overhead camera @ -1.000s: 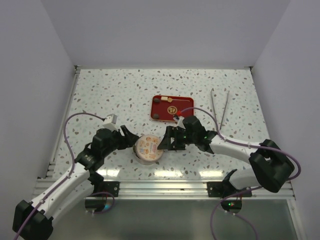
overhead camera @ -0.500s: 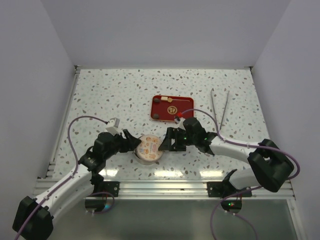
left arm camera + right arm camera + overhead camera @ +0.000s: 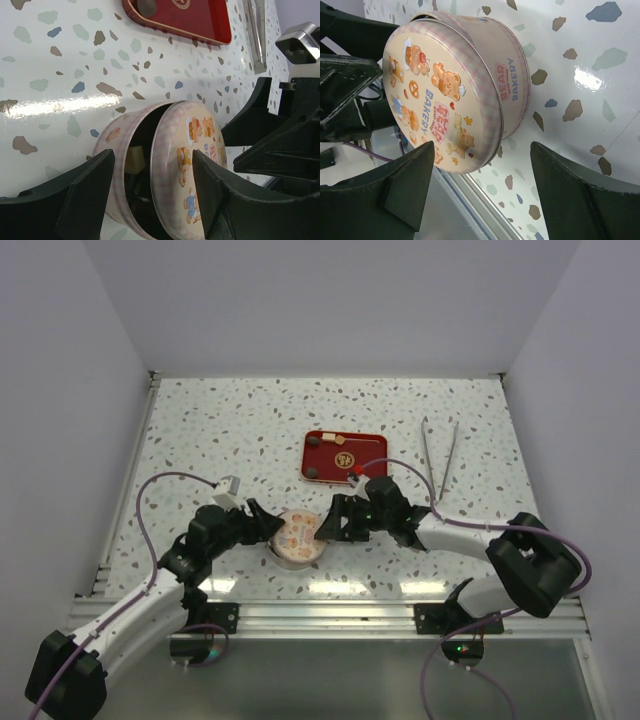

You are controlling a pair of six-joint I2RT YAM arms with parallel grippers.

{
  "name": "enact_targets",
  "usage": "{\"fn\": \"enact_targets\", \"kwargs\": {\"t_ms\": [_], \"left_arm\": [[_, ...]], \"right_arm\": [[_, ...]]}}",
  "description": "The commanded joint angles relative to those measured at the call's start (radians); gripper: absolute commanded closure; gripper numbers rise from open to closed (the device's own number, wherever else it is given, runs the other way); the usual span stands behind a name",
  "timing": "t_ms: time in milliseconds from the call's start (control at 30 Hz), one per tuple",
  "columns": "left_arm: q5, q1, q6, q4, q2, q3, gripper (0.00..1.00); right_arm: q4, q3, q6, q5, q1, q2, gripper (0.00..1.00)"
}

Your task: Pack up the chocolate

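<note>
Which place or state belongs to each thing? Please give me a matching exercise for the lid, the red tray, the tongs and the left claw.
1 lid
2 red tray
3 tongs
4 left claw

A lies farthest right on the table
B one finger on each side of the tin
C sits askew, leaving a gap
D beyond the tin

Pairs: 1-C, 2-D, 3-A, 4-B

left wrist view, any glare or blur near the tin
Left wrist: a white glare streak on the table beside the tin, its inside in shadow. Right wrist: a small glare spot on the table; the tin's print is sharp.
</note>
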Motion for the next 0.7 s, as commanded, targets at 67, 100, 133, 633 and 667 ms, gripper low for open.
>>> {"fn": "enact_targets", "kwargs": {"t_ms": [67,100,133,633,667], "left_arm": [[0.000,0.004,-0.002,0.055,-0.006,-0.009,0.31],[0.000,0.004,-0.002,0.055,-0.003,-0.009,0.31],[0.005,0.004,-0.004,0.056,-0.003,-0.009,0.31],[-0.027,0.004,-0.019,0.015,-0.055,-0.003,0.28],[-0.030,0.004,-0.019,0.012,-0.061,-0.003,0.28]], "right_arm": [[0.068,0.014,0.016,-0.004,0.008,0.007,0.19],[0.071,0.015,0.018,-0.008,0.010,0.011,0.19],[0.074,0.015,0.023,-0.008,0.008,0.014,0.20],[0.106,0.021,0.053,-0.027,0.024,0.025,0.20],[0.102,0.020,0.055,-0.027,0.028,0.022,0.20]]}}
